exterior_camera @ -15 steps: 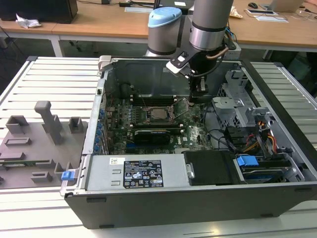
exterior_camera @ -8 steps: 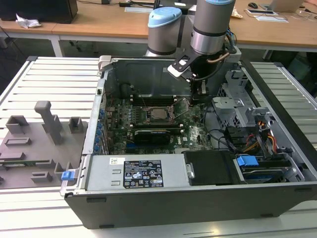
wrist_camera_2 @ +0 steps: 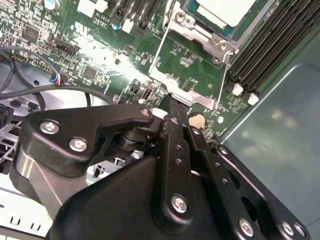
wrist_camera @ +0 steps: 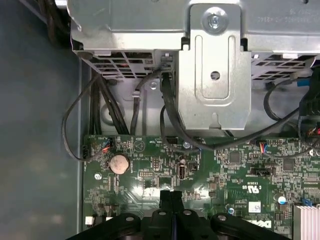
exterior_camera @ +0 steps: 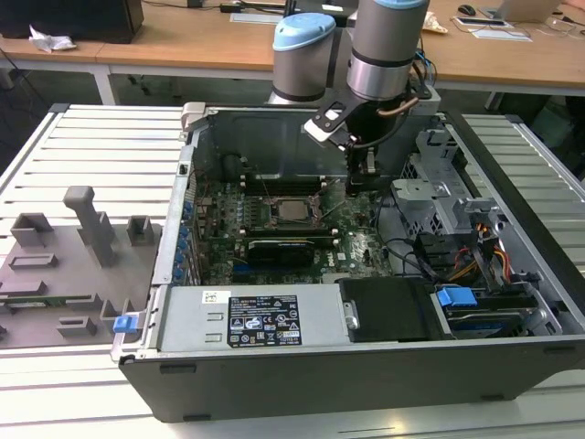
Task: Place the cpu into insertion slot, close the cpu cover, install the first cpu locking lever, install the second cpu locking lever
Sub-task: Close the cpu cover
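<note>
While the grey robot arm leans down into the open dark-grey steel computer case (exterior_camera: pixel 366 366) on the slatted metal bench (exterior_camera: pixel 110 155), its black two-fingered pincer (exterior_camera: pixel 366 169) hangs low over the green motherboard (exterior_camera: pixel 356 247), off to the exterior view's right of the processor socket. And look at the socket: the small flat square cpu (exterior_camera: pixel 293 210) with its pale silvery-beige metal top sits in it, flat and square to the frame. The second wrist view gives us the cpu (wrist_camera_2: pixel 225 9) again, bedded in its slot beside the rows of black memory modules (wrist_camera_2: pixel 270 45). The thin grey metal cpu cover (wrist_camera_2: pixel 187 95), a frame with a square opening, is swung open away from the chip, green board showing through its middle. The pincer (wrist_camera_2: pixel 170 102) points right at the cover's far edge, very close; whether it touches, I cannot tell. Fingers clenched together here, nothing visible between them, and the first wrist view agrees: the pincer (wrist_camera: pixel 172 195) shows just a hairline seam between its tips, poised above the board near a round silver coin cell (wrist_camera: pixel 119 163). Beyond that stands a bare sheet-metal drive cage (wrist_camera: pixel 215 75) with black cables (wrist_camera: pixel 167 115) looping beneath it. Out on the bench, at the exterior view's left, lies a grey moulded fixture tray (exterior_camera: pixel 55 274).
</note>
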